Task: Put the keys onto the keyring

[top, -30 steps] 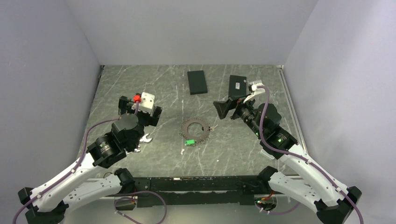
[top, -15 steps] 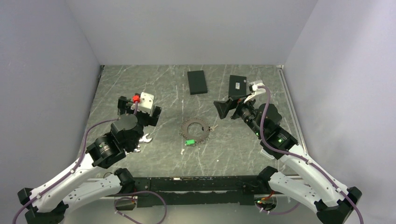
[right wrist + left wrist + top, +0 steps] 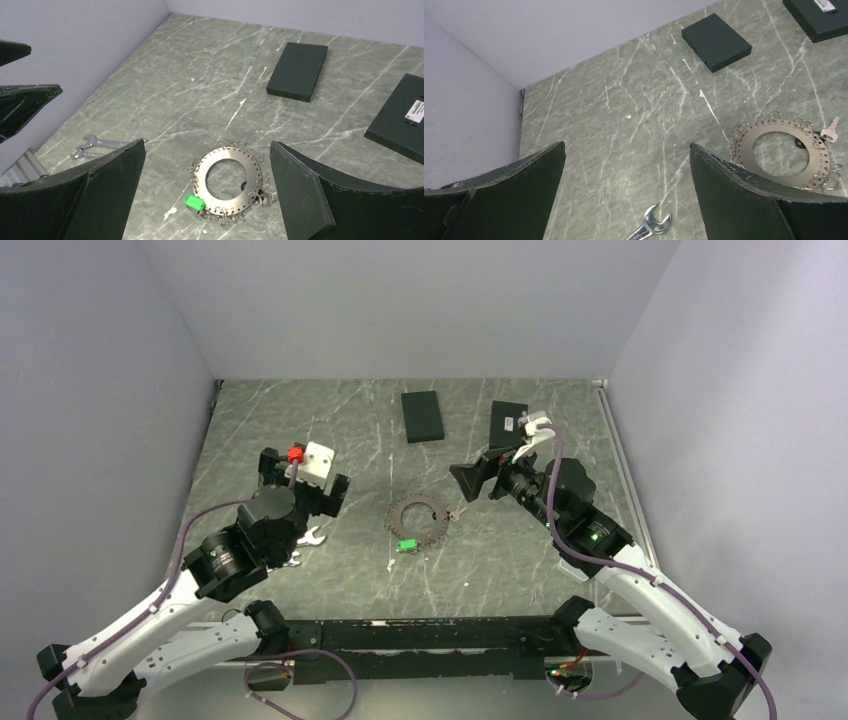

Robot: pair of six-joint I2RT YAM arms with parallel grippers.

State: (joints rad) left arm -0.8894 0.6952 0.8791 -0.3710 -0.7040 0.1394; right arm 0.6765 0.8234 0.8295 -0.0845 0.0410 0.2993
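The keyring (image 3: pixel 416 521), a grey round disc with an open centre and small wire rings round its rim, lies flat mid-table. A silver key (image 3: pixel 458 512) rests at its right rim. A green-tagged key (image 3: pixel 405 546) rests at its near rim. My left gripper (image 3: pixel 305 472) hovers open to the ring's left; its wrist view shows the keyring (image 3: pixel 814 157) beyond the right finger. My right gripper (image 3: pixel 478 472) hangs open on the ring's right. From the right wrist, the keyring (image 3: pixel 232 152), green tag (image 3: pixel 193 202) and silver key (image 3: pixel 267 199) lie between the spread fingers, below my right gripper (image 3: pixel 208 142).
Two flat black boxes (image 3: pixel 422 415) (image 3: pixel 512 423) lie at the back of the table. A silver wrench (image 3: pixel 308 537) lies near the left arm and shows below my left gripper (image 3: pixel 627 145). Grey walls close in the table on three sides.
The right gripper has shifted a little left toward the keyring. The left gripper has edged slightly right. Nothing on the table has moved.
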